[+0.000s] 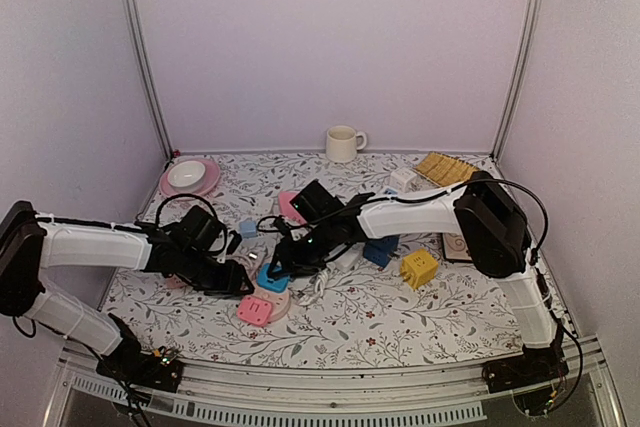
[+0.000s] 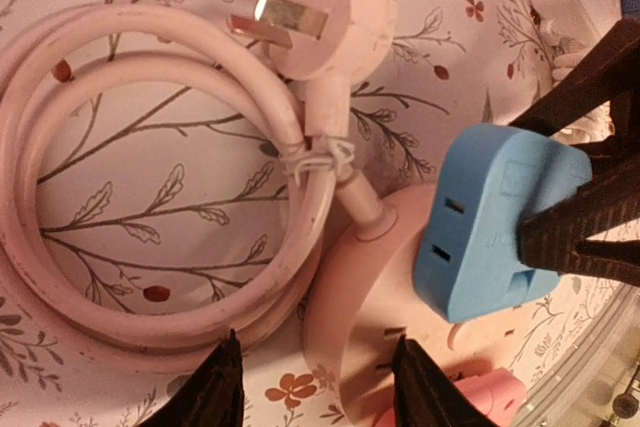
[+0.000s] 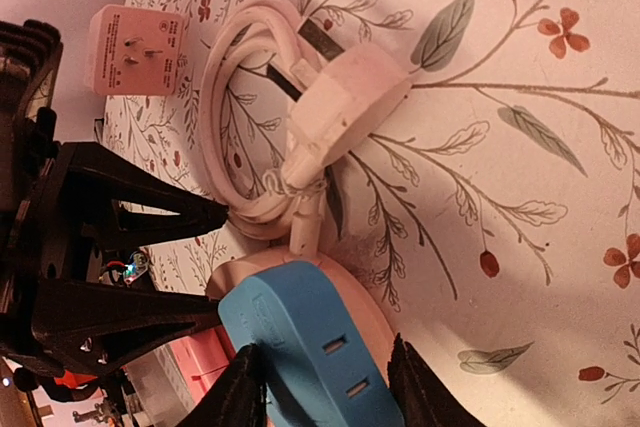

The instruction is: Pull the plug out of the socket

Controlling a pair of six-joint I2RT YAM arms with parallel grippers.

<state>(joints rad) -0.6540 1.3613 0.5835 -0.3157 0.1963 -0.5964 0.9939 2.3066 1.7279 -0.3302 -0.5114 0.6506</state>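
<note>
The blue plug [image 2: 490, 222] sits plugged into the top face of the pink round socket [image 2: 360, 317], near that socket's edge, with its own slotted face showing. We judge that it can come free along one line only: straight away from the socket's face, roughly up off the table [image 1: 400, 317].

Its long axis runs across the socket. The right gripper [image 3: 325, 377] straddles it the short way, one finger on each long side. In the right wrist view the plug fills the gap between those fingers, but we cannot tell whether the jaws are clamped on it yet, or how firmly. The right arm is therefore the one on the plug, reaching in from the socket's far right in the top view.

The left gripper [image 2: 315, 392] comes at the socket from its left. Its jaws stand apart and closed on nothing, one finger over the socket's body and the other over the coiled cable [image 2: 150, 197] just beside it. We expect the socket to lift with the plug unless this gripper pins it down.

The cable leaves the socket's rim, loops beside it and ends in a loose three-pin plug [image 2: 320, 7] beyond the coil. A pink square adapter [image 3: 135, 47] is also plugged into the socket's top face.
</note>
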